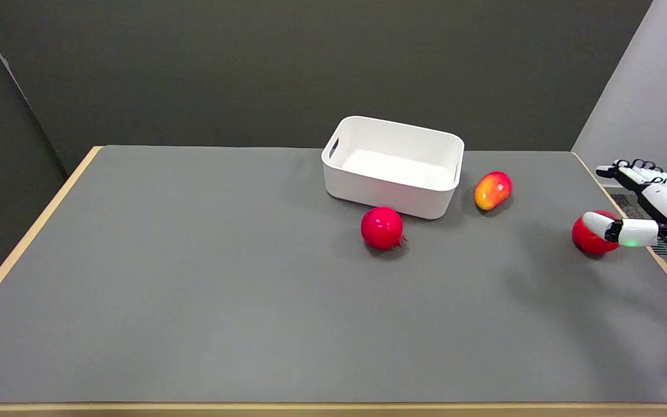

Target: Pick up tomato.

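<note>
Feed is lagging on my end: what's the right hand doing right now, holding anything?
Right hand: open, holding nothing; one finger lies across the front of the tomato at the table's right edge, the others spread above.

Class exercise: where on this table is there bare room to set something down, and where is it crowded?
Free: the table's whole left half, left of the white bin, and the near strip. Crowded: around the bin, pomegranate and mango, and the right edge with tomato and right hand.

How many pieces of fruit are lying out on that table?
3: a red pomegranate in front of the white bin, a mango to the bin's right, and a red tomato at the right edge by the right hand.
</note>
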You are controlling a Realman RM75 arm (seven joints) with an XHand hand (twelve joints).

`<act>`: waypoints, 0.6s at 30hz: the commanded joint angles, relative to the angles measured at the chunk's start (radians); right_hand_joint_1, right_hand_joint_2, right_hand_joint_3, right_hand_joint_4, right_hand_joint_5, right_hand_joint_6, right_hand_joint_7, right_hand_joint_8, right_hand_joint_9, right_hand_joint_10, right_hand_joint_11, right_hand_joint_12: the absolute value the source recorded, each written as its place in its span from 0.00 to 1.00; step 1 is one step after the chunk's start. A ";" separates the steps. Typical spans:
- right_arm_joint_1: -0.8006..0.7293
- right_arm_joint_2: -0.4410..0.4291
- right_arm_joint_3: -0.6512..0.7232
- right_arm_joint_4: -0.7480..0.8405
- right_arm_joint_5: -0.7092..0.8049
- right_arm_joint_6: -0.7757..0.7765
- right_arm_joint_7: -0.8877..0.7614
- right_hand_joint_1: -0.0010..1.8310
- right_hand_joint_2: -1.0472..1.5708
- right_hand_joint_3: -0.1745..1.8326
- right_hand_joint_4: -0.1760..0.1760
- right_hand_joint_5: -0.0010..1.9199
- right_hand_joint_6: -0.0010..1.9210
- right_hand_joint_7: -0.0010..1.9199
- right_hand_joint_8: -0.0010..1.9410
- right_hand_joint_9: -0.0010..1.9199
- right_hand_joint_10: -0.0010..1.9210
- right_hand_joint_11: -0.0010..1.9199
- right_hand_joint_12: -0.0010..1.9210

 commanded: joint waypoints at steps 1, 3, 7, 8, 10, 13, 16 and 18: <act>0.014 -0.007 -0.046 -0.001 -0.037 -0.098 0.018 0.10 0.57 0.53 0.64 0.04 0.21 0.03 0.09 0.01 0.19 0.00 0.54; 0.016 -0.011 -0.051 -0.003 -0.042 -0.107 0.019 0.10 0.57 0.53 0.64 0.04 0.21 0.03 0.09 0.01 0.19 0.00 0.55; 0.021 -0.011 -0.065 -0.010 -0.045 -0.123 0.019 0.10 0.57 0.53 0.63 0.04 0.21 0.03 0.09 0.01 0.19 0.00 0.55; 0.021 -0.011 -0.071 -0.010 -0.044 -0.127 0.019 0.10 0.57 0.53 0.63 0.04 0.21 0.03 0.09 0.01 0.19 0.00 0.55; 0.021 -0.011 -0.081 -0.011 -0.041 -0.129 0.019 0.10 0.57 0.53 0.64 0.04 0.21 0.03 0.10 0.01 0.19 0.00 0.55; 0.027 -0.011 -0.102 -0.011 -0.037 -0.130 0.019 0.11 0.57 0.53 0.65 0.04 0.21 0.03 0.11 0.01 0.20 0.00 0.55; 0.033 -0.011 -0.109 -0.011 -0.037 -0.136 0.019 0.10 0.57 0.53 0.65 0.04 0.21 0.03 0.12 0.01 0.20 0.00 0.55; 0.036 -0.011 -0.111 -0.010 -0.037 -0.137 0.019 0.10 0.57 0.53 0.65 0.04 0.21 0.03 0.12 0.01 0.20 0.00 0.55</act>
